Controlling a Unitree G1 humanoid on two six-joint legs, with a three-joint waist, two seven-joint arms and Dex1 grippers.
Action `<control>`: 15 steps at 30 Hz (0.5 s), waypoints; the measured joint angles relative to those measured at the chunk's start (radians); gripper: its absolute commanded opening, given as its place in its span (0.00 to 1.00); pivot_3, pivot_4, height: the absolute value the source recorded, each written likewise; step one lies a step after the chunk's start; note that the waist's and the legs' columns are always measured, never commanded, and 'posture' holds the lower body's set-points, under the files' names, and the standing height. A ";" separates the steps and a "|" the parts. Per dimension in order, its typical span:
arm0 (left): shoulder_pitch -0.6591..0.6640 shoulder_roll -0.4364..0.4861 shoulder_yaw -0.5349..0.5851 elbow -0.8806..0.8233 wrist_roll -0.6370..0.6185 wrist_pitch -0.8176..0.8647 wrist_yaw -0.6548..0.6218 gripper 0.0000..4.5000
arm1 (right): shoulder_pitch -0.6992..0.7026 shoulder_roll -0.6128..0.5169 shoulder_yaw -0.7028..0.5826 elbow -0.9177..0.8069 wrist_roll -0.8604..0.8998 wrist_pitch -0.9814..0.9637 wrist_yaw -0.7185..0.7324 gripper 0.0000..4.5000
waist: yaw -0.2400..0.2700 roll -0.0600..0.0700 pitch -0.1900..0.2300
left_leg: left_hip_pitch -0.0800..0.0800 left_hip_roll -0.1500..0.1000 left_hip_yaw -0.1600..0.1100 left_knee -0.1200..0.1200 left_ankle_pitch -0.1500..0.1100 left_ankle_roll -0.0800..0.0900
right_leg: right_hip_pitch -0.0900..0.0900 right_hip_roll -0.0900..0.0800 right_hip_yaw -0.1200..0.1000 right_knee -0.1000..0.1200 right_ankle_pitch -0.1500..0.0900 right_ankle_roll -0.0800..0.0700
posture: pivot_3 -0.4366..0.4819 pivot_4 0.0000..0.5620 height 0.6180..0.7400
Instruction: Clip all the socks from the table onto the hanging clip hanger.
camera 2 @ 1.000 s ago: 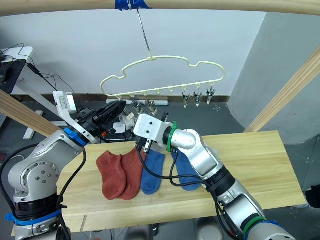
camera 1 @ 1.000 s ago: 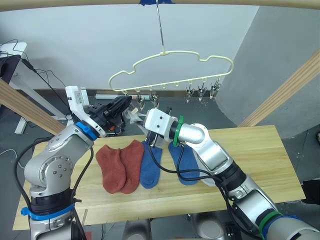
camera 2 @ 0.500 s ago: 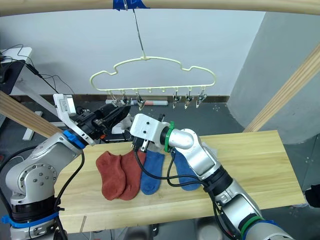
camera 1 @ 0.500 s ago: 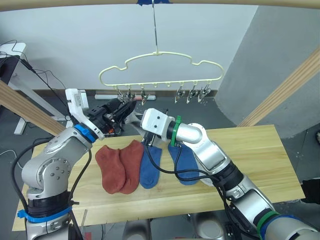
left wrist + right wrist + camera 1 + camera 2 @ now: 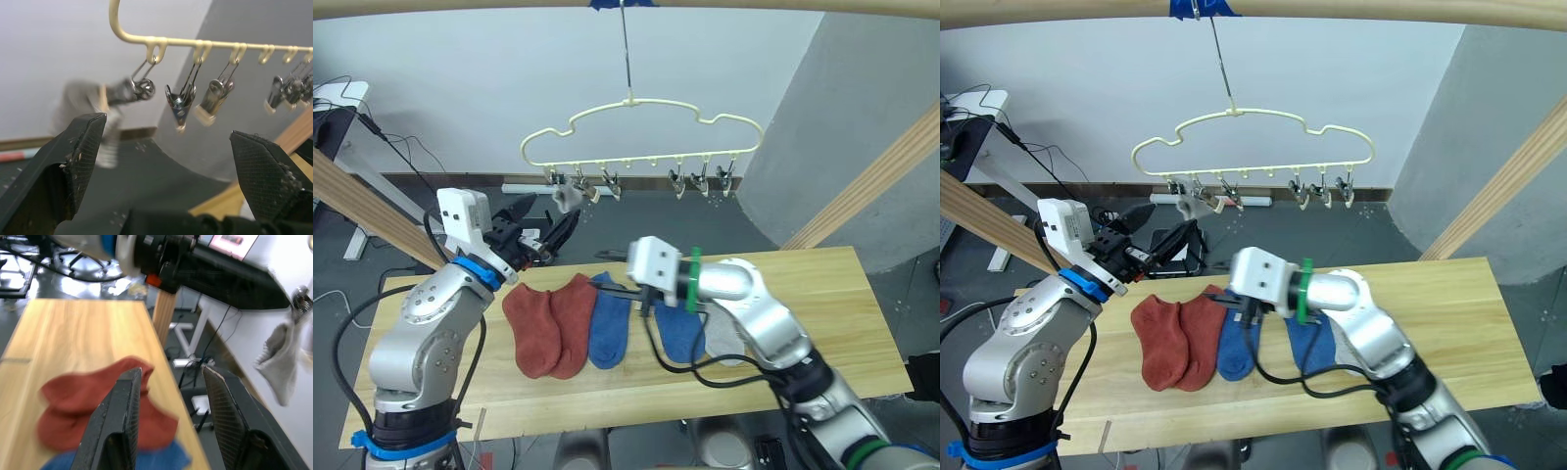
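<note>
Grey sock (image 5: 570, 198) hanging from the clip hanger (image 5: 641, 132) — left gripper (image 5: 551, 231) hovering just below it, fingers apart, right gripper (image 5: 172, 396) gaping over the table (image 5: 842, 294), rust-red socks (image 5: 550, 323) and blue socks (image 5: 641, 323) lying flat.

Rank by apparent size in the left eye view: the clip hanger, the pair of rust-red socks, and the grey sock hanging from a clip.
1. The cream-yellow wire clip hanger spans the most.
2. The pair of rust-red fabric socks on the pale wood table comes second.
3. The small light grey sock clipped near the hanger's left end is smallest, though it hangs farther back, so it may look smaller.
</note>
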 measured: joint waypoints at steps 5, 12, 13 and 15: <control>0.028 -0.053 -0.071 -0.042 0.087 -0.065 0.031 1.00 | 0.019 -0.097 -0.147 -0.119 0.158 0.092 0.049 0.45 | -0.003 0.000 0.000 | 0.001 -0.001 0.000 0.000 0.000 0.000 | 0.000 0.003 0.000 0.001 0.001 -0.001 | 0.23 0.60 0.94; 0.035 -0.124 -0.105 -0.038 0.184 -0.163 0.070 0.87 | 0.030 -0.257 -0.353 -0.207 0.391 0.281 0.069 0.45 | -0.005 0.001 0.002 | 0.001 -0.002 0.001 0.000 0.000 0.000 | 0.001 0.003 0.000 0.001 0.001 -0.001 | 0.21 0.60 0.94; 0.034 -0.133 -0.108 -0.036 0.189 -0.169 0.071 0.81 | 0.030 -0.266 -0.362 -0.213 0.405 0.296 0.064 0.45 | -0.006 0.001 0.002 | 0.001 -0.002 0.001 0.000 0.000 0.000 | 0.001 0.004 0.000 0.001 0.001 -0.001 | 0.21 0.60 0.94; 0.034 -0.141 -0.120 -0.029 0.200 -0.181 0.070 0.68 | 0.030 -0.283 -0.374 -0.215 0.431 0.324 0.049 0.45 | -0.007 0.000 0.002 | 0.001 -0.002 0.001 0.000 0.000 0.000 | 0.001 0.004 0.000 0.001 0.001 -0.001 | 0.20 0.60 0.94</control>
